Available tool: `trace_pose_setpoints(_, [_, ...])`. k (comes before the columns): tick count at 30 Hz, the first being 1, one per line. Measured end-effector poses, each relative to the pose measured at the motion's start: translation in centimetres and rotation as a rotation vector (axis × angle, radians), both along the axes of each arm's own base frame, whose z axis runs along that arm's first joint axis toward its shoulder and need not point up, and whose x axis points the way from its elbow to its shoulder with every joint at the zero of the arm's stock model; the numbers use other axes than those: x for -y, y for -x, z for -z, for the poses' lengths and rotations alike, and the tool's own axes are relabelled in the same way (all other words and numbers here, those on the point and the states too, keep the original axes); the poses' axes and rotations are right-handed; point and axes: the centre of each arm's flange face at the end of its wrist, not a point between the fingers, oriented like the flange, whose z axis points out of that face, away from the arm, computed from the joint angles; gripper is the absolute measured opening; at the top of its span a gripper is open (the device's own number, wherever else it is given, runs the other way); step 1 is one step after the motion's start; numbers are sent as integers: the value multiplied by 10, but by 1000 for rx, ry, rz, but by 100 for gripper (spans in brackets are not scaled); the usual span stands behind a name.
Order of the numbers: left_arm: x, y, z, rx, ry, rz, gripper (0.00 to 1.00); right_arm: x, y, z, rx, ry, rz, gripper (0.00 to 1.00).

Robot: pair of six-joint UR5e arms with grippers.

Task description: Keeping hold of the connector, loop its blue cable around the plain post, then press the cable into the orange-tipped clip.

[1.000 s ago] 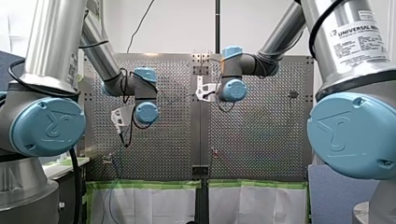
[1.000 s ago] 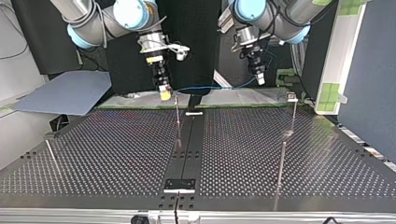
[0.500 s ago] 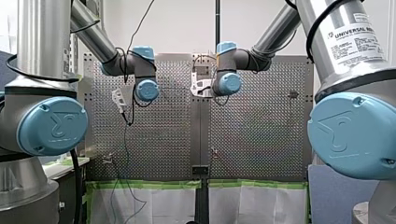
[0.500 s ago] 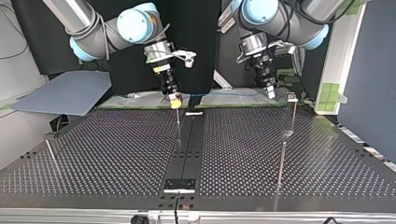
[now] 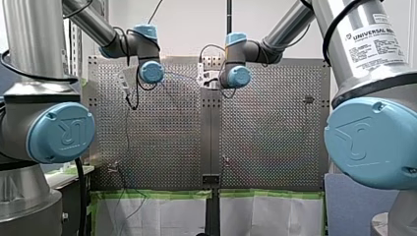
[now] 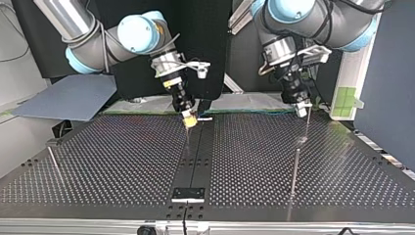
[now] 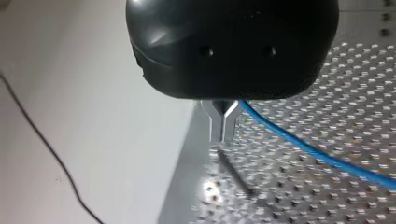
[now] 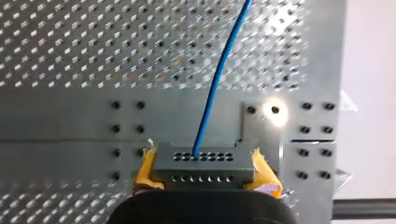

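While my right arm's label [image 5: 376, 42] reads UNIVERSAL, right fingers [image 8: 145, 169] clamp connector [image 8: 203, 165], left fingers [image 7: 215, 123] pinch blue cable [image 7: 303, 144].

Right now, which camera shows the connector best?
The right wrist view: the connector sits between the yellow pads of my right gripper, hole rows facing the camera, the blue cable leaving it. The top view shows only a speck at that gripper's tip. The front and left wrist views don't show it.

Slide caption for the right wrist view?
Right tool clamps the connector; blue cable runs ahead over the perforated panel.
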Motion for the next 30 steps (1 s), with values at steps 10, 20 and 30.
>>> trace_pose_setpoints(10, [-10,-12,-58,56,-10,-4,0,12,-6,-28,42,39,-7,0])
trace_pose_setpoints(20, [-24,-48,-88,101,-11,8,0,17,-12,-48,68,69,-40,0])
trace_pose_setpoints(30, [-57,-78,-112,160,12,19,0,23,-19,-75,98,100,-85,0])
